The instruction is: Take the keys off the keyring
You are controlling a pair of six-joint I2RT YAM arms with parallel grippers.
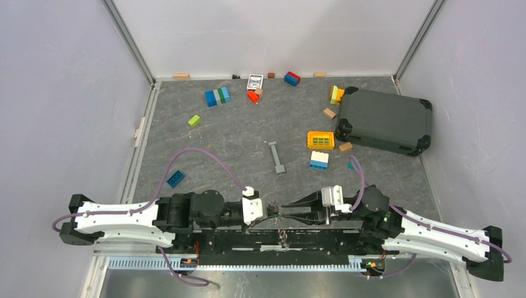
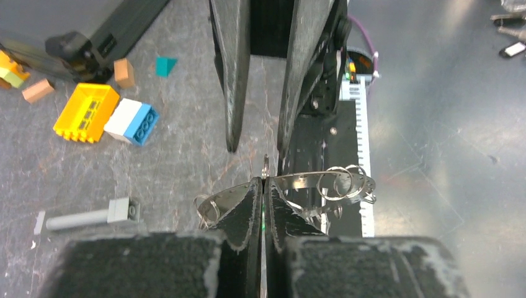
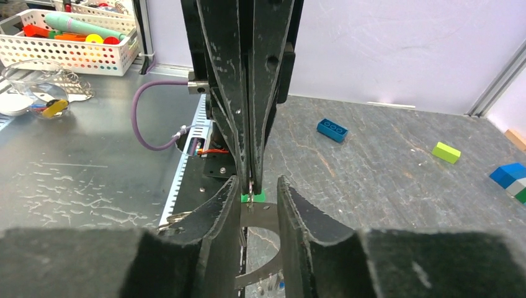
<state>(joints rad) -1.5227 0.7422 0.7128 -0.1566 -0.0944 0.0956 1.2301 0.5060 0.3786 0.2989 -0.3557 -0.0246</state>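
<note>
- the keys (image 3: 251, 197) hang in the air over the near edge of the counter (image 1: 236, 136), right between the two claws; one has a green head, with thin silver metal showing around it.
- the keyring (image 2: 335, 184) is with them: small silver wire loops strung on a curved silver strip, off to one side of the pinch point.
- the left claw (image 2: 265, 186) is clamped tight, its fingers pressed together on the keys at the green head.
- the right claw (image 3: 257, 181) faces it tip to tip with its jaws parted and a flat piece of silver metal in the gap; i cannot tell if either finger touches it.
- further out on the counter lies a grey bar (image 1: 276, 157), well apart from both claws.
- to the right of the bar sit a yellow grid block (image 1: 320, 139) and a white and blue brick (image 1: 319, 161), just beside each other.
- a dark case (image 1: 384, 120) lies at the far right, and a blue brick (image 1: 175, 179) sits on the left, near the left arm.
</note>
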